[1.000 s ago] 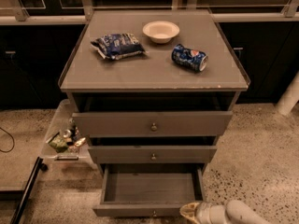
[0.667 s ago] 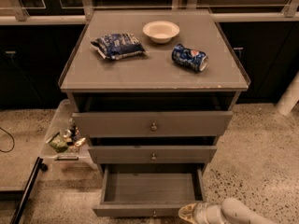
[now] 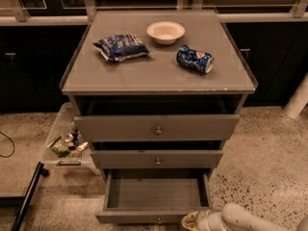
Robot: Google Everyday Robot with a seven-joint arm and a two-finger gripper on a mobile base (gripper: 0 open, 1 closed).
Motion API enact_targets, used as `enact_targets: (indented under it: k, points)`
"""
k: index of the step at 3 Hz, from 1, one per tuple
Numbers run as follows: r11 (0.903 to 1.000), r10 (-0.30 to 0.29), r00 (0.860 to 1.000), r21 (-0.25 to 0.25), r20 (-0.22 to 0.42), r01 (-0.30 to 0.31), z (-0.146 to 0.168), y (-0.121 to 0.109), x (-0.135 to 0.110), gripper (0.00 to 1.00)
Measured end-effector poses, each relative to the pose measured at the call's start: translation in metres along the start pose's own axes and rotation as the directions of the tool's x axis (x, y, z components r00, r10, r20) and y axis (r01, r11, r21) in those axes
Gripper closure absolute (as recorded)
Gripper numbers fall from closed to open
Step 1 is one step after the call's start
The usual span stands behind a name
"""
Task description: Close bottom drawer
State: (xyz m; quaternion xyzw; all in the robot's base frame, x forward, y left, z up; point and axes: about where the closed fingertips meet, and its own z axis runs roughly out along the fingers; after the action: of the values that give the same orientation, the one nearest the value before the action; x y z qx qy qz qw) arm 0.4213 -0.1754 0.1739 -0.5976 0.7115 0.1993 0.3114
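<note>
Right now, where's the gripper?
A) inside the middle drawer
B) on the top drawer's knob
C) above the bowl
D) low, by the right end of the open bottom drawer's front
D: the gripper sits at the picture's lower edge, beside the right end of the front of the bottom drawer. That drawer is pulled far out, and I cannot tell whether the two touch.

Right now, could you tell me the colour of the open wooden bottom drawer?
Grey bottom drawer, best in camera view; gripper near its front edge.
</note>
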Motion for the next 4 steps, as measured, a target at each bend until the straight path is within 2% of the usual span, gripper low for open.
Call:
enact_targets:
  k: [2, 3, 4]
  points:
    - [1.0000, 0.000, 1.000, 0.000, 0.000, 0.000, 0.0000, 0.0000, 0.0000, 0.34]
    - [1.0000, 0.000, 1.000, 0.001, 0.000, 0.000, 0.0000, -0.0005, -0.0001, 0.05]
    - [0.9998, -0.007, 1.000, 0.017, 0.004, 0.007, -0.0007, -0.0045, -0.0015, 0.12]
